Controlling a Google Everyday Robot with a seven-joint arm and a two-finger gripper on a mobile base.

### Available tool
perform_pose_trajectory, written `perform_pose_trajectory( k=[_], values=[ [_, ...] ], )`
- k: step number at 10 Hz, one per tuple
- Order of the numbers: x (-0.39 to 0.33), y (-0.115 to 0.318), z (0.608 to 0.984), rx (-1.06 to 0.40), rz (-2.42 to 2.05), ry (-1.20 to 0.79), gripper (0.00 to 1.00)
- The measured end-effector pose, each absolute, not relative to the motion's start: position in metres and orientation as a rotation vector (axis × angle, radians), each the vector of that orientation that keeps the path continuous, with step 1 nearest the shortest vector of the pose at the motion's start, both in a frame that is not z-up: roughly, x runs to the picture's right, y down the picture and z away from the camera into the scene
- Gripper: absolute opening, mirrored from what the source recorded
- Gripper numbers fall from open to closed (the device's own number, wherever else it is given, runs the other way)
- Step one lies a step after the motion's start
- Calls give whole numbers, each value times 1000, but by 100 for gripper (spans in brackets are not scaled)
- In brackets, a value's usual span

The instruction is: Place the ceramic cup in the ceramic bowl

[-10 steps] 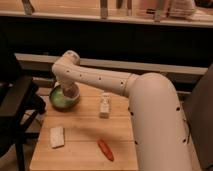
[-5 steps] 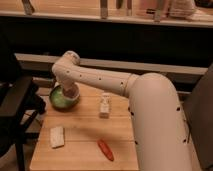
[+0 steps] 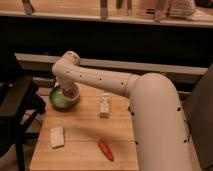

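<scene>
Nothing moved — tool (image 3: 69, 93) over ceramic bowl (image 3: 58, 100), ceramic cup seemingly beneath.

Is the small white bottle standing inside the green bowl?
No, the white bottle lies on its side on the table, apart from the green bowl, over which the gripper hangs.

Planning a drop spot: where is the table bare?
Bare wood: between the pale block and the orange carrot-like piece; also between that block and the small white bottle. Crowded back-left: the claw sits over the green bowl.
</scene>
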State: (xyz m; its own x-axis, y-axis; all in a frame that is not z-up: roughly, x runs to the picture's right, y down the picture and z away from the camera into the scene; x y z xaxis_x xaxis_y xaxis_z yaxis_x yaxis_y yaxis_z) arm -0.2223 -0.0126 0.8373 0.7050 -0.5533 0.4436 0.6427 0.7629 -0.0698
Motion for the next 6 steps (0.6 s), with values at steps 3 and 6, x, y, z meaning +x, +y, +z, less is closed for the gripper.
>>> perform_pose_trajectory(
  k=[3, 6],
  values=[
    [-223, -11, 838, -226, -671, -420, 37],
    [-223, -11, 838, -223, -672, -422, 36]
  ],
)
